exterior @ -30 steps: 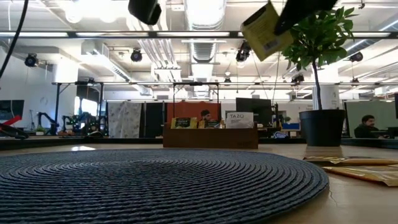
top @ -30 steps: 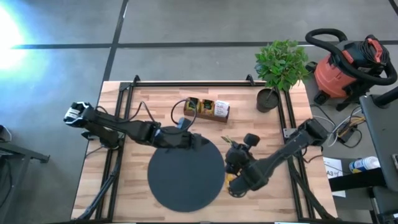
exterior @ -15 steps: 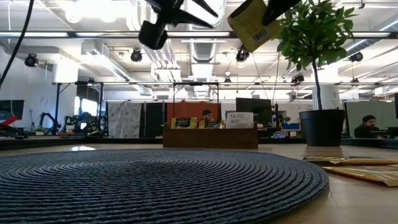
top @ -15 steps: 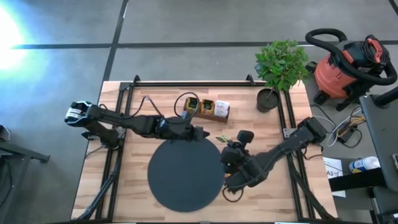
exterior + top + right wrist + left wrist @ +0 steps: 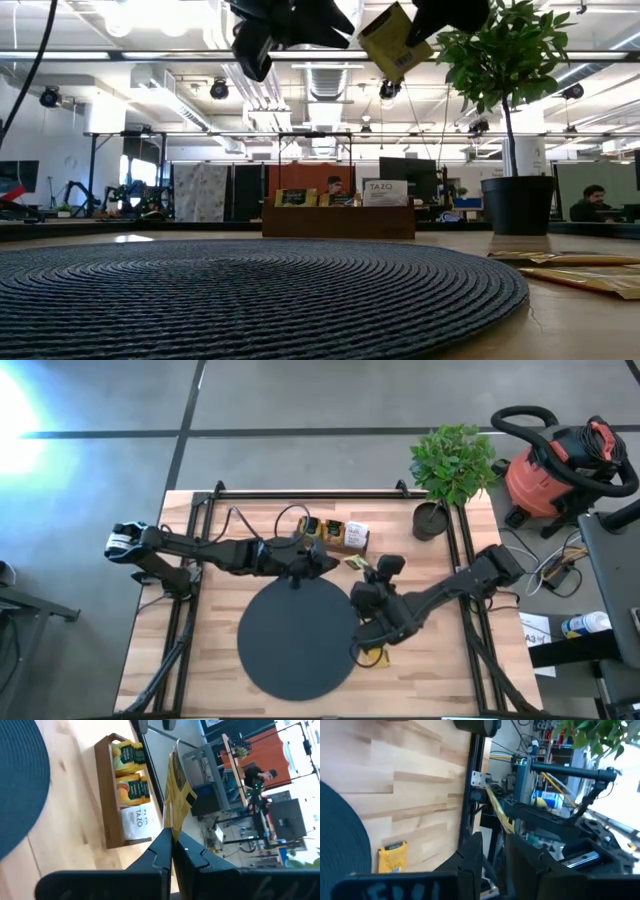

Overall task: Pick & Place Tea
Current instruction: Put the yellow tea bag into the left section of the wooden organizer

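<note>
I find one yellow tea sachet [image 5: 176, 795] pinched at its lower edge in the right gripper [image 5: 171, 840], whose fingers are fully closed on it. In the low view that sachet [image 5: 395, 40] hangs tilted, well above the table. From above, the right gripper [image 5: 362, 596] sits just off the right edge of the black mat [image 5: 297, 640], and I can make out the held sachet there.

I see another yellow sachet [image 5: 374, 656] lying flat on the wood near the mat's right edge, below the right arm; the left wrist view shows it [image 5: 393, 857] just beside the mat. More sachets [image 5: 580, 272] lie flat at the right in the low view.

The tray stands behind the mat and holds upright yellow packets and a white box [image 5: 136, 822].

I see the left gripper [image 5: 312, 559] between the tray and the mat's far edge. Its fingers [image 5: 470, 862] stand partly apart, with nothing between them.

A potted plant [image 5: 450, 468] stands at the table's back right corner. A person [image 5: 592, 203] sits in the room beyond.
</note>
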{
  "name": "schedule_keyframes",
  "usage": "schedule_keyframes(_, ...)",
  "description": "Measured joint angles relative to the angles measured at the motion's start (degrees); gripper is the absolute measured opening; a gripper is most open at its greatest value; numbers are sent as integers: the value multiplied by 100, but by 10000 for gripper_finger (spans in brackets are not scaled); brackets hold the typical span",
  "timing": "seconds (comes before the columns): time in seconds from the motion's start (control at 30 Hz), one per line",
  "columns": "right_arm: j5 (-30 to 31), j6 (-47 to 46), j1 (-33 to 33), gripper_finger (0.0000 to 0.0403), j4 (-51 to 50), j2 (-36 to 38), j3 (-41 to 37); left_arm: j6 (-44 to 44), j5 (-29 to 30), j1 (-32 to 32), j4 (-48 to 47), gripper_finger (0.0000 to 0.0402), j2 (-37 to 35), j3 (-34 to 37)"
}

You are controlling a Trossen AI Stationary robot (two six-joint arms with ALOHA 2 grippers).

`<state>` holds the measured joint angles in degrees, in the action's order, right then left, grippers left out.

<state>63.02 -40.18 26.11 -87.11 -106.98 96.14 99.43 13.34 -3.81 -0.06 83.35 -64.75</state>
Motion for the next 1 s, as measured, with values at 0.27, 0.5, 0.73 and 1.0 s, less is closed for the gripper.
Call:
schedule_keyframes(0.27, 3, 280, -266, 8, 9, 0, 0, 233, 9, 30, 222, 81, 0, 0)
schedule_keyframes(0.5, 4, 464, -377, 8, 51, 0, 0, 205, 25, 153, 547, 81, 18, 0)
schedule_keyframes(0.73, 4, 682, -394, 8, 93, 0, -2, 232, 72, 205, 595, 80, 118, 46)
schedule_keyframes(1.0, 4, 719, -409, 8, 142, 0, -4, 327, 85, 291, 889, 80, 431, 50)
